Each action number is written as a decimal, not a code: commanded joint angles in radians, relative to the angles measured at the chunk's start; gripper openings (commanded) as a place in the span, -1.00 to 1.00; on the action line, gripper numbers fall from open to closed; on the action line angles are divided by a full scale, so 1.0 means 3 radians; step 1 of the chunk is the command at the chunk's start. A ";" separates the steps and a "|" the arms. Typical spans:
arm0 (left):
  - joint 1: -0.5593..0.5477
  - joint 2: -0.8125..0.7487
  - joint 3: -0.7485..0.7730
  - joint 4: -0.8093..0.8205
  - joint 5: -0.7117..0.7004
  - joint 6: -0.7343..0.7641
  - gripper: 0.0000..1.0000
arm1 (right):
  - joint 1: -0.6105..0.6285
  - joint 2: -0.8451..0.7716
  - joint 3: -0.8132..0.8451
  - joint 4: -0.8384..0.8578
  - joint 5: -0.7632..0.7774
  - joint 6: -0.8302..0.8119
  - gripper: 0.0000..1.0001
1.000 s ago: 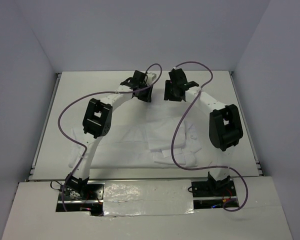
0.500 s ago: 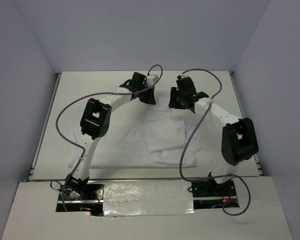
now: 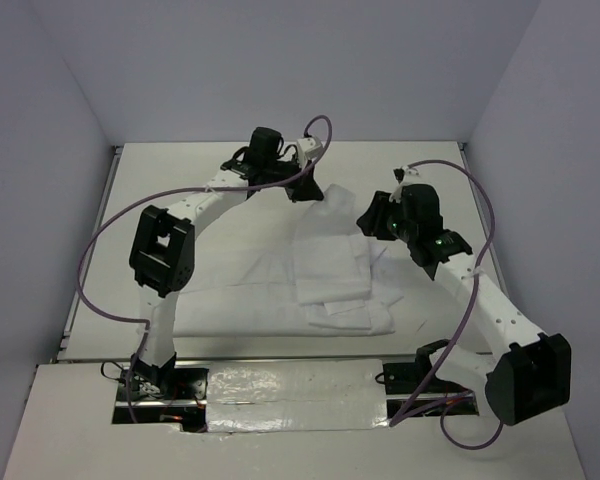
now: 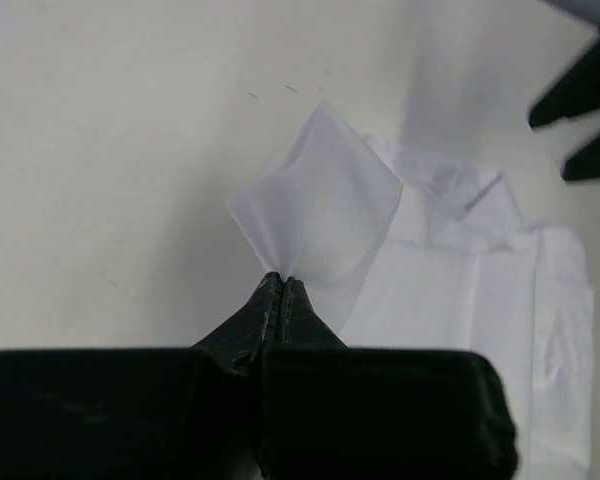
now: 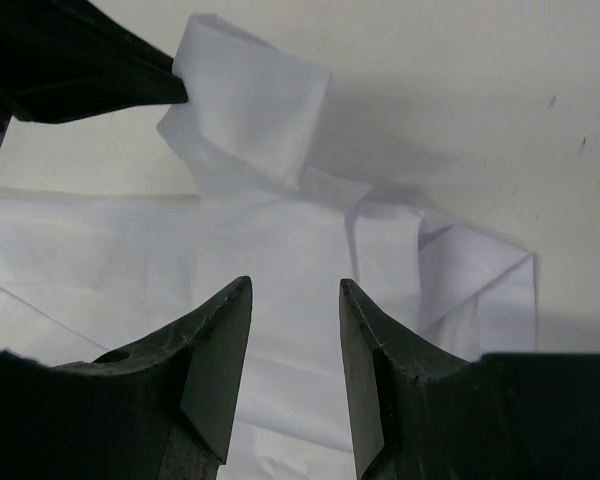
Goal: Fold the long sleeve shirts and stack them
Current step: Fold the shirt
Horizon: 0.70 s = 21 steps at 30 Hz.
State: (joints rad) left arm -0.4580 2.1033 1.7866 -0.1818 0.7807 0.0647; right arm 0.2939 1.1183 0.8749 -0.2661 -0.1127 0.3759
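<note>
The long sleeve shirt (image 3: 325, 275) is plain white cloth, lying partly folded across the middle of the table. At its far edge my left gripper (image 3: 306, 190) is shut on a corner flap and holds it off the tabletop. In the left wrist view the shut gripper (image 4: 282, 278) pinches that flap (image 4: 318, 205), which fans out past the tips. My right gripper (image 3: 372, 218) hovers open over the shirt's right part. In the right wrist view its gripper (image 5: 295, 285) has nothing between the fingers, with shirt (image 5: 280, 340) below and the left gripper (image 5: 170, 85) at upper left.
The white table (image 3: 180, 175) is boxed in by pale walls on three sides, with metal rails along its left and right edges. Purple cables (image 3: 110, 225) loop from both arms. The arm bases sit at the near edge.
My left gripper has shut on the shirt's far corner and lifted it slightly rightward. My right arm has swung back to the right and toward the near side, still open.
</note>
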 commanded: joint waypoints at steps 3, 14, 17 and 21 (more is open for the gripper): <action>-0.0212 -0.0384 -0.0437 -0.0609 0.0547 0.1835 -1.00 | -0.0075 -0.0403 -0.0226 -0.0013 -0.0059 0.0046 -0.04; -0.0555 -0.0921 -0.1450 -0.0723 0.0461 0.3322 -1.00 | -0.0085 -0.0757 -0.0569 -0.0028 -0.0192 0.0097 -0.05; -0.0590 -0.0962 -0.1522 -0.1014 0.0445 0.4122 -1.00 | -0.0080 -0.0747 -0.0631 -0.0054 -0.0238 0.0107 -0.03; -0.0646 -0.0931 -0.1553 -0.1378 0.0369 0.4825 -1.00 | 0.0007 -0.0711 -0.0733 0.0023 -0.0309 0.0138 0.19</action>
State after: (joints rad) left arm -0.6388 1.8587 1.3281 -0.4961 0.8684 1.2522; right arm 0.2783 0.9005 0.6720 -0.2913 -0.1787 0.4091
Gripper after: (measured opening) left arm 0.025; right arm 0.578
